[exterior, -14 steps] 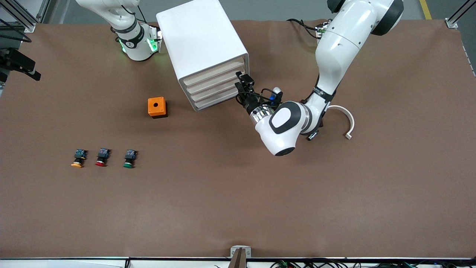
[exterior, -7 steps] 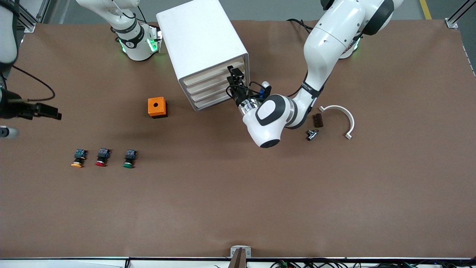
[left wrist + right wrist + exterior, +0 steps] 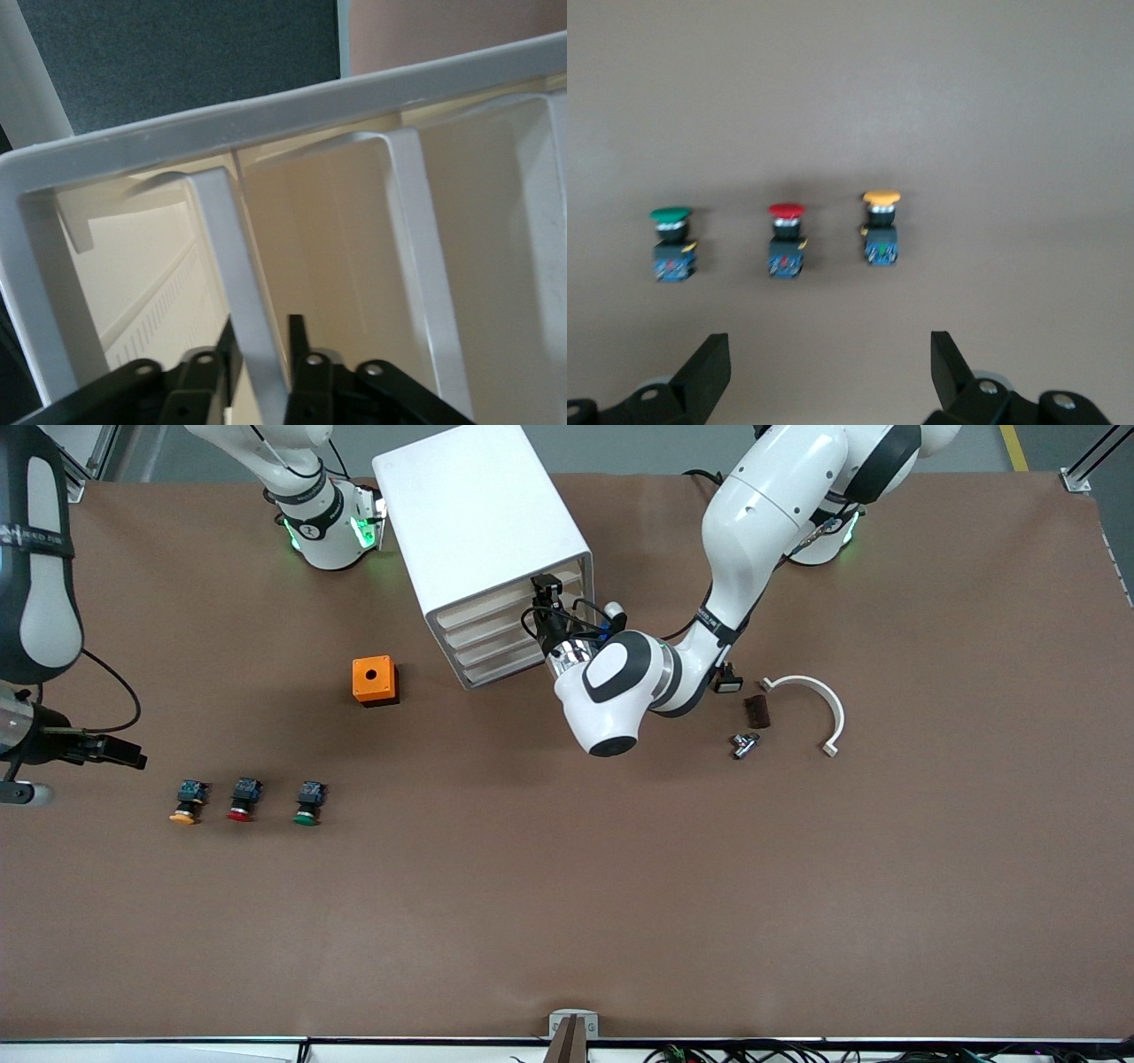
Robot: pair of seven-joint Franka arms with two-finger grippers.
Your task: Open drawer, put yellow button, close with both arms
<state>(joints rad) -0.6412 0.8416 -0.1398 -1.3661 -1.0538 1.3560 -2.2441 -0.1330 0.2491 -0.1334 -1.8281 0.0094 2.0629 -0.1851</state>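
The white cabinet (image 3: 478, 522) stands near the arms' bases, with its four drawers all pushed in. My left gripper (image 3: 547, 593) is at the front of the topmost drawer (image 3: 500, 600). In the left wrist view the left gripper (image 3: 261, 323) is closing on the drawer's front lip (image 3: 226, 257), one finger on each side. The yellow button (image 3: 183, 804) lies on the table toward the right arm's end, first in a row of three. My right gripper (image 3: 131, 759) hovers over the table beside it. In the right wrist view the right gripper (image 3: 828, 354) stands wide open and empty, short of the yellow button (image 3: 881, 221).
A red button (image 3: 241, 801) and a green button (image 3: 306, 803) lie in line with the yellow one. An orange box with a hole (image 3: 373, 680) sits between the buttons and the cabinet. A white curved piece (image 3: 819, 700), a brown block (image 3: 756, 710) and a metal fitting (image 3: 742, 744) lie by the left arm.
My left gripper moved across to the topmost drawer's front and began closing on its lip. The right arm swung into view and came down toward the row of buttons.
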